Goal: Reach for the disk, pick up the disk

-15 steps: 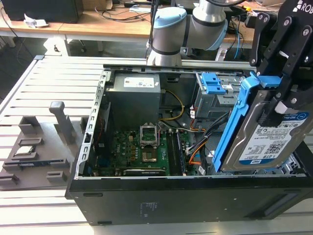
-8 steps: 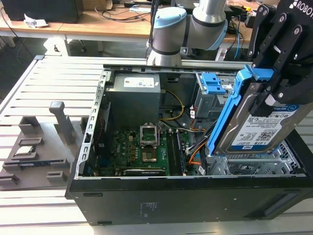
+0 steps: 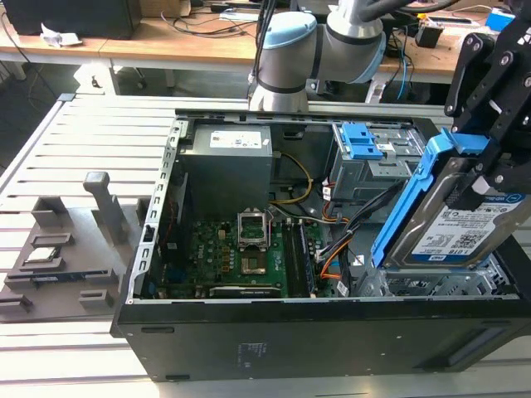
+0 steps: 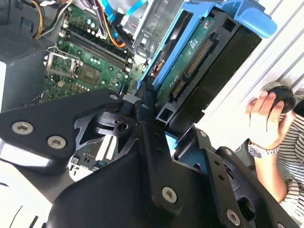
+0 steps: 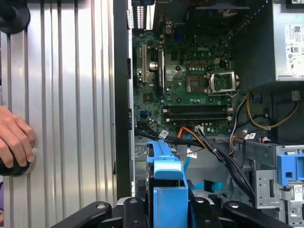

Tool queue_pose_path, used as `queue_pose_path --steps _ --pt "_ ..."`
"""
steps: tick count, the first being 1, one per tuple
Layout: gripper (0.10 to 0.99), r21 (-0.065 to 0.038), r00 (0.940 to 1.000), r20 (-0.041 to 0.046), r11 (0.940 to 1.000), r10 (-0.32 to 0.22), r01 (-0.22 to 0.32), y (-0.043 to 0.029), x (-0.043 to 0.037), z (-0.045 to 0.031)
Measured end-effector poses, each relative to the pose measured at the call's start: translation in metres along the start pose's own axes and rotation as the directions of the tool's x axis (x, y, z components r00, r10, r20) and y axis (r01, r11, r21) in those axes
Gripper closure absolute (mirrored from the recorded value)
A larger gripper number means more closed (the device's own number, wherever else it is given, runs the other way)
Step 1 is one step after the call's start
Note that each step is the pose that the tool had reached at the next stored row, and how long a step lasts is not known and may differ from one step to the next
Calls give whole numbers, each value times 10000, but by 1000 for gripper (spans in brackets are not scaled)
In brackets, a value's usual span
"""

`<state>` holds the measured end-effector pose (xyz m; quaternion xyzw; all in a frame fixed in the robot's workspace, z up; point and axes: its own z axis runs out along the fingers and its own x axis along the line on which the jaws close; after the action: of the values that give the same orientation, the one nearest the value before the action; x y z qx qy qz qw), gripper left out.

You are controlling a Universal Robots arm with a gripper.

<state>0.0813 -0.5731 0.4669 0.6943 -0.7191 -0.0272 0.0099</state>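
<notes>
Blue-framed disk (image 3: 452,220) is clamped in the gripper (image 3: 489,178), tilted, raised above the open computer case (image 3: 249,348) at the exterior view's right. Label side faces the exterior camera; blue carrier rail runs diagonally along the disk's edge on the exterior view's left. Black gripper linkages grip the disk from above, at its upper end.

Second wrist view: disk (image 4: 199,66) sits between the black fingers (image 4: 147,137), connector edge and circuit-board underside visible. First wrist view: blue carrier end (image 5: 168,190) sits between the gripper links.

Below the disk: grey drive cage (image 3: 373,166) with blue latches (image 3: 358,139), motherboard (image 3: 241,249) with empty CPU socket, power supply (image 3: 228,162) at the rear. Orange and black cables (image 3: 332,249) run between board and cage.

Case rests on a slatted metal table (image 3: 91,141). Grey fixture (image 3: 58,249) with small parts sits at the exterior view's left. A person's hand (image 4: 266,118) rests on a black round object on the table beside the case.
</notes>
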Motion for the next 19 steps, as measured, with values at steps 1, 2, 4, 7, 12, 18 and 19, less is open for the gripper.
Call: queue_pose_path --steps 1,2,4,7,12,18,19 --pt "718 -16 10000 -3 10000 0 0 -26 -3 16" --pt "718 -37 10000 -4 10000 0 0 -56 -9 37" --pt "718 -52 10000 -4 10000 2 -2 -90 -36 68" --pt "718 -67 10000 -4 10000 2 -2 -147 -96 103" --pt "718 -89 10000 -7 10000 1 -1 -239 -167 149" --pt "718 -90 10000 -11 10000 -36 36 -239 -173 174" --pt "718 -90 10000 -14 10000 -39 38 -240 -173 175"
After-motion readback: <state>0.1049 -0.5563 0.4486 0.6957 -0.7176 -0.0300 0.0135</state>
